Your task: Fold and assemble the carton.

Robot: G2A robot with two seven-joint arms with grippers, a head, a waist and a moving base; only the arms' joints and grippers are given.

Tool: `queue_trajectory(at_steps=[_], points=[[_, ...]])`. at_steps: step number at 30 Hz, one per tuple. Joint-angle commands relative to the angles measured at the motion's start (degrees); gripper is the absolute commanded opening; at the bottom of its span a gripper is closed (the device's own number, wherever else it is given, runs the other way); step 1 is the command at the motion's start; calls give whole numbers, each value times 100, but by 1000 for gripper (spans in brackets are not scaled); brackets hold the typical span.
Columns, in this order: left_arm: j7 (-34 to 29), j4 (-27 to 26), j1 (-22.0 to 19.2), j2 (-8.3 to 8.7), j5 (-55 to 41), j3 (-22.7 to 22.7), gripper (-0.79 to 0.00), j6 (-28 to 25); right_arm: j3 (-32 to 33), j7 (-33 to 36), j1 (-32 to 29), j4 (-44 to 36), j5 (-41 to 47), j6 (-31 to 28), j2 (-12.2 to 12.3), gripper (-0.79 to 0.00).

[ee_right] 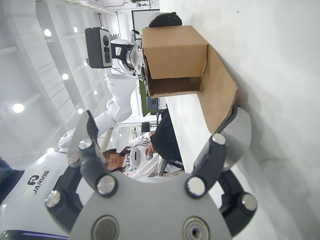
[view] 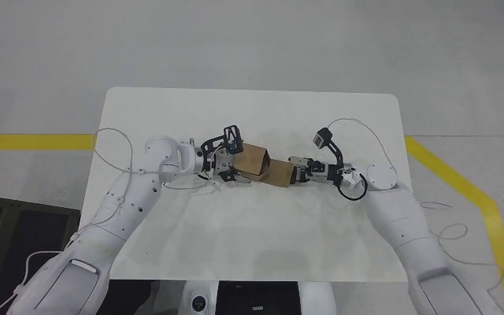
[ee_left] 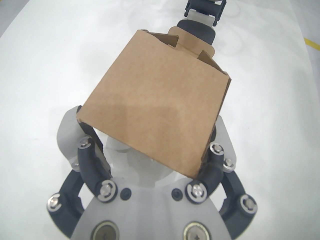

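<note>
My left gripper [ee_left: 148, 126] is open around the carton [view: 256, 163] at the centre of the table [view: 252, 110], my right gripper [ee_right: 161, 118] is spread open touching its end flap [ee_right: 220, 88], and I judge this flap must next be pushed inward.

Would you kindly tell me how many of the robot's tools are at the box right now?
2. The left tool is open around one end of the box; the right tool, open, is at the opposite end, one finger touching the flap.

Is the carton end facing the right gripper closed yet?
No, the carton gapes open there, its flap stretched toward the right gripper.
</note>
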Motion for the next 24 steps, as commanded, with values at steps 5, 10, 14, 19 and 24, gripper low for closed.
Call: queue_trajectory(at_steps=[5,10,14,19,24], points=[[9,7,0,2,6,-18,0,-7,-108,240,169,190,648,-247,-146,0],[3,3,2,1,1,-22,0,-7,-152,287,219,108,860,-200,-188,0],[-8,-13,7,-1,3,-17,0,-9,-264,364,268,73,1044,-122,-255,0],[-15,-21,-5,0,14,-29,0,-7,-488,434,419,197,1076,-52,-372,0],[-25,-15,-12,-1,5,-35,0,-18,-681,433,639,474,774,-53,-451,0]])
